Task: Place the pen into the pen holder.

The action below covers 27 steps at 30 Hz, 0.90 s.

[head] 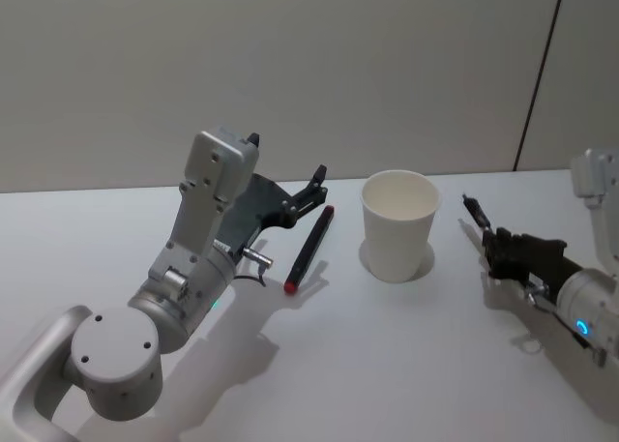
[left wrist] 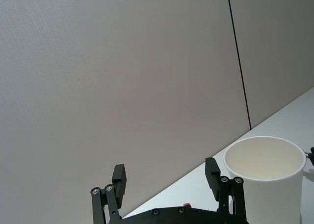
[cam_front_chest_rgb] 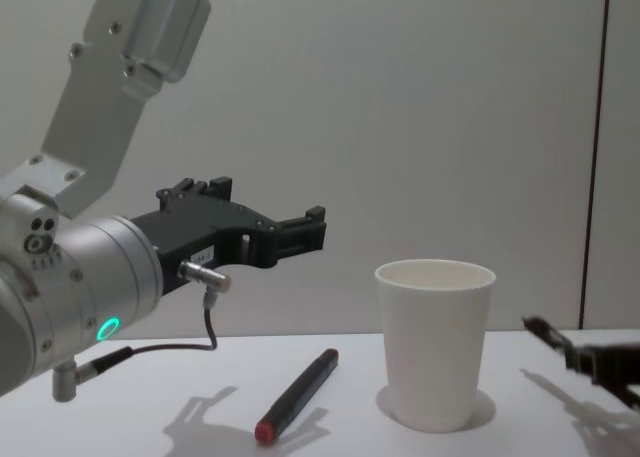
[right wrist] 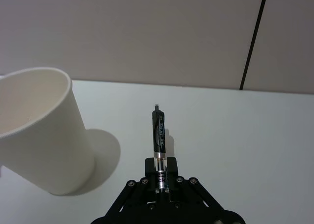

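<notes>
A black pen [right wrist: 159,132] is clamped in my right gripper [right wrist: 160,169], which is shut on its lower barrel; the tip points up and away. In the head view that gripper [head: 495,243] hovers low over the table, right of the pen holder [head: 397,225], a white paper cup standing upright and empty. A second pen [head: 309,248], dark with a red end, lies on the table left of the cup [cam_front_chest_rgb: 435,343]. My left gripper [head: 314,190] hangs open above this pen's far end [cam_front_chest_rgb: 325,361], holding nothing.
The white table [head: 387,365] runs to a plain grey wall at the back. My left arm's grey body [head: 184,268] fills the near left. A thin cable [cam_front_chest_rgb: 170,349] droops under the left wrist.
</notes>
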Motion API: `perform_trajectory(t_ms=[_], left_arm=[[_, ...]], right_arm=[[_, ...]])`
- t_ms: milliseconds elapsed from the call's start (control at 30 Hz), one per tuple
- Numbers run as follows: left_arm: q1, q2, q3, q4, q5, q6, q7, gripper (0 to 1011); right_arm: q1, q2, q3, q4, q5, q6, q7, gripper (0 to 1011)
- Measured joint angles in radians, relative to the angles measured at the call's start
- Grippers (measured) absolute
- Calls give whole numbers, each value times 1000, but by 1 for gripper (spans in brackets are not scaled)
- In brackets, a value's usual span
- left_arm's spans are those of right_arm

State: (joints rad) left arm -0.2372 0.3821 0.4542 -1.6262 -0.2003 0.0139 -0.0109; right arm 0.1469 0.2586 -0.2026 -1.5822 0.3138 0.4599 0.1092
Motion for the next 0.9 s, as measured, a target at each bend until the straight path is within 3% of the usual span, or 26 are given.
perform_trajectory(t_ms=[700, 833, 900], left_arm=[[0, 0, 0, 0, 0, 0, 0, 1001], [0, 0, 0, 0, 0, 0, 0, 1001], [0, 0, 0, 0, 0, 0, 0, 1001]], right_arm=[[7, 2, 18, -17, 61, -276, 98, 131], [22, -4, 20, -10, 79, -355, 133, 131], [25, -6, 20, -8, 80, -361, 136, 131]])
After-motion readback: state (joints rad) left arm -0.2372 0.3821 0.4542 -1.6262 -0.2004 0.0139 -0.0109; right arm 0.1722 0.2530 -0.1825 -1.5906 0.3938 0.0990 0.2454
